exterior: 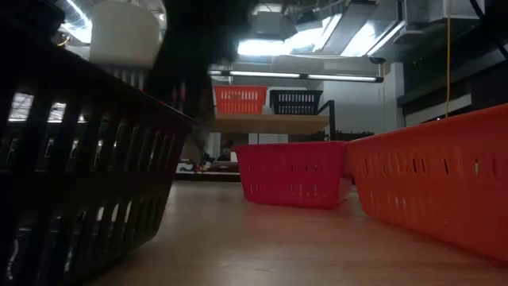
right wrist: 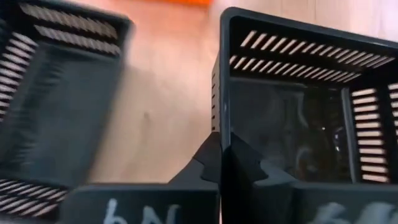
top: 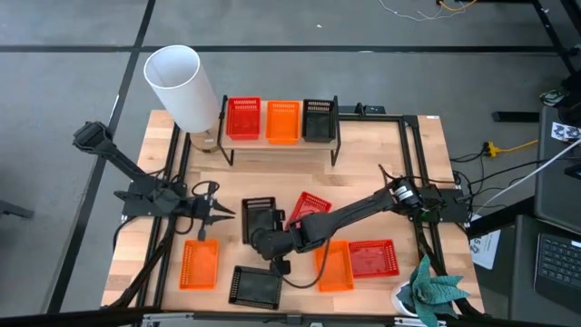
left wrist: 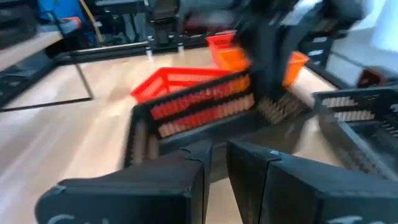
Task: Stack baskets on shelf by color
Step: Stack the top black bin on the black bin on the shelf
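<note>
Black basket (right wrist: pixel 298 118) in the middle of the table is what I've got: my right gripper (top: pixel 270 238) is clenched on its near wall. Left gripper (top: pixel 221 214) hovers just beside it with its fingers slightly apart, holding nothing. Up on the shelf (top: pixel 277 145) sit one red (top: pixel 242 119), one orange (top: pixel 282 121) and one black (top: pixel 318 119). Other baskets are scattered along the front of the table.
</note>
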